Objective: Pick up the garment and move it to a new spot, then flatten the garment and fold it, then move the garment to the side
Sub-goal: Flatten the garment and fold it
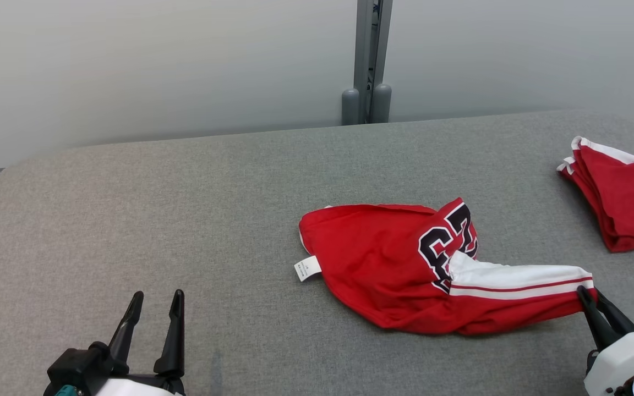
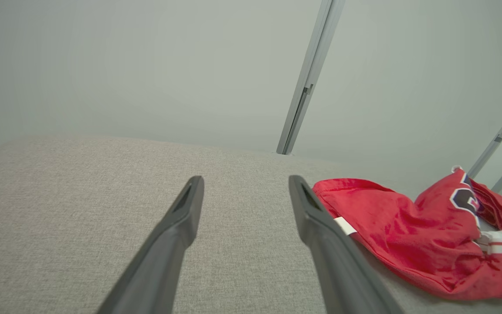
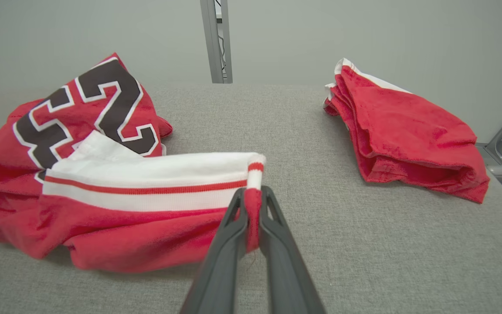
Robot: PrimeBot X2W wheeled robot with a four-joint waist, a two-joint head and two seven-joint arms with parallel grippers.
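While right jaws clench one crumpled garment, left jaws agape, one folded garment, two total

The right gripper has its 2 dark fingers pressed together on the red end of the garment, pinching a narrow fold of cloth between the tips. The garment lies crumpled on the grey padded table, reaching left toward the table's middle. It is red with a white band carrying 1 thin red stripe and black digits outlined in white. Well apart from it, near the far edge, sits a folded red pile. A metal post rises behind that edge.
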